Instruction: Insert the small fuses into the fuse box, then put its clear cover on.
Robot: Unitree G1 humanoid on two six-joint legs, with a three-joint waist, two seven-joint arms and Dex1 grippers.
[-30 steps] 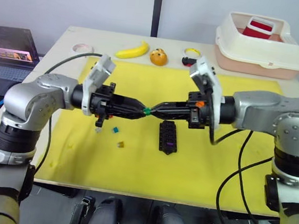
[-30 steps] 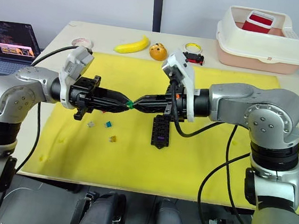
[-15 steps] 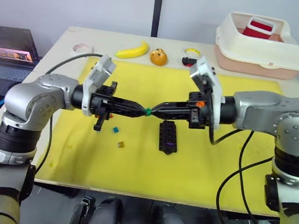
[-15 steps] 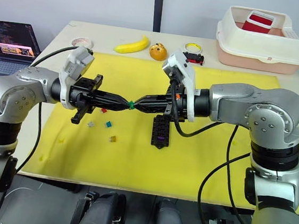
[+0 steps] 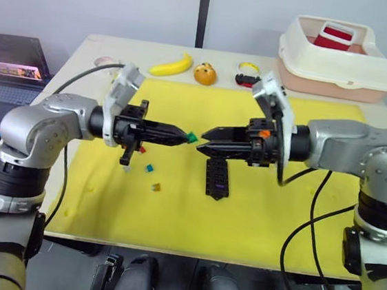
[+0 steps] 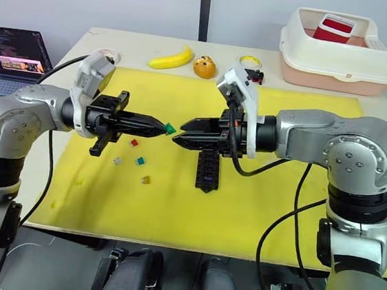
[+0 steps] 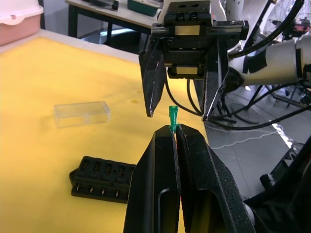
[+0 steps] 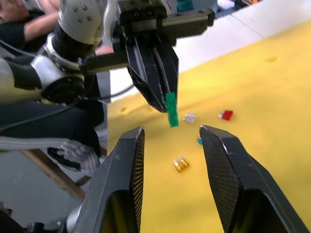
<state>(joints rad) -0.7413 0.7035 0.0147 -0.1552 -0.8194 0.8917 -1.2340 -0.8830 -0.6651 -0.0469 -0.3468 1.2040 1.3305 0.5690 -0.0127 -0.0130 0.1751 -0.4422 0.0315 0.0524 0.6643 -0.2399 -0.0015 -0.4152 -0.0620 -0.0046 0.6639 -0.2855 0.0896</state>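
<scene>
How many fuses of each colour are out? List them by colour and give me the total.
green fuse: 1, pinched in the left gripper
red fuse: 1
grey fuse: 1
teal fuse: 1
amber fuse: 1
purple fuse: 1, in the fuse box
Total: 6

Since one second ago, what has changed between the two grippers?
The right gripper let go of the green fuse, opened and backed away. The left gripper keeps the fuse pinched. The fuse box and loose fuses lie as before.
</scene>
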